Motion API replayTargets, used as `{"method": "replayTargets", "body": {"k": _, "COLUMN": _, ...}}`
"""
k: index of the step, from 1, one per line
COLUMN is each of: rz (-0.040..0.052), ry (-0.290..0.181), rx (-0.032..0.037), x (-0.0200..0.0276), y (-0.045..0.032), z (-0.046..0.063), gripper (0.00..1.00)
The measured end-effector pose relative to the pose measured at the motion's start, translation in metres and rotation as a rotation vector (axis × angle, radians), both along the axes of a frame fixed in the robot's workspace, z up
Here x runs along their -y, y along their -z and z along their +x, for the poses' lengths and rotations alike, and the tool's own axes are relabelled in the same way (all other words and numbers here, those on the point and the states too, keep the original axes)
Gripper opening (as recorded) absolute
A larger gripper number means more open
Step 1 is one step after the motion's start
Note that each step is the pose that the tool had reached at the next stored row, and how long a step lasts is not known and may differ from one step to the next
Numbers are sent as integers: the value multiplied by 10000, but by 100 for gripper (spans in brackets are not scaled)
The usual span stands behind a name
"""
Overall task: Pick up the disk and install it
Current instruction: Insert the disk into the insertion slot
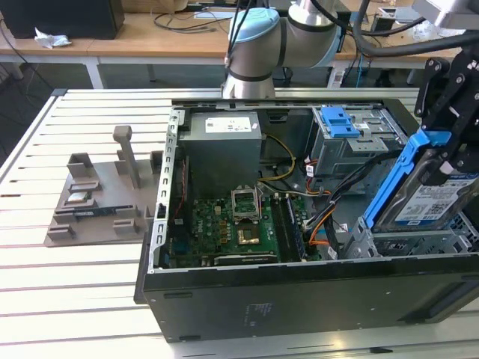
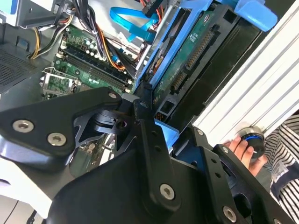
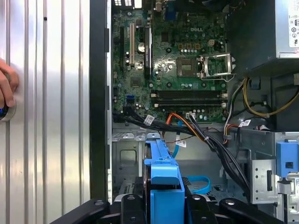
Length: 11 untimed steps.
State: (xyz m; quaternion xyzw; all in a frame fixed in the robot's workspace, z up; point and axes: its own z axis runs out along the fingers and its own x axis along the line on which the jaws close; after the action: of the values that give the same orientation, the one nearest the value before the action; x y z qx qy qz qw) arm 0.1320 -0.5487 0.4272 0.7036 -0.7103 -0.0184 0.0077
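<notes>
The gripper [image 1: 443, 153] is clamped on the disk [image 1: 419, 202], its black fingers [image 1: 432, 170] bearing on the drive's blue plastic bracket [image 1: 395, 176] and labelled face. In the exterior view, the disk sits at about 3 o'clock in the frame, inside the open computer case [image 1: 247, 299]. It is tilted, with its upper end leaning toward 1 o'clock and its lower end just above the silver drive cage [image 1: 408, 245] at the 4 o'clock corner of the case. Whether disk and cage touch cannot be told. From the disk, the motherboard [image 1: 224, 228] lies at 9 o'clock, the grey power supply [image 1: 223, 153] at 10 o'clock, and a second cage with a blue latch [image 1: 340, 120] at 11 o'clock. The case rests on a slatted table [image 1: 75, 299], and a grey fixture [image 1: 97, 202] stands apart from it at 9 o'clock. The second wrist view shows the green circuit board [image 2: 189, 51] on the disk's underside. It also shows a person's hand [image 2: 239, 148] on a round button [image 2: 252, 141] on the table.
</notes>
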Motion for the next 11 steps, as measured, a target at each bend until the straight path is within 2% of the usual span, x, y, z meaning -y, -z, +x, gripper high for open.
{"method": "replayTargets", "body": {"k": 5, "rz": -1, "ry": -6, "rx": -9, "x": 0, "y": 148, "z": 0, "gripper": 36}}
{"method": "replayTargets", "body": {"k": 11, "rz": -1, "ry": -8, "rx": -10, "x": 0, "y": 206, "z": 0, "gripper": 36}}
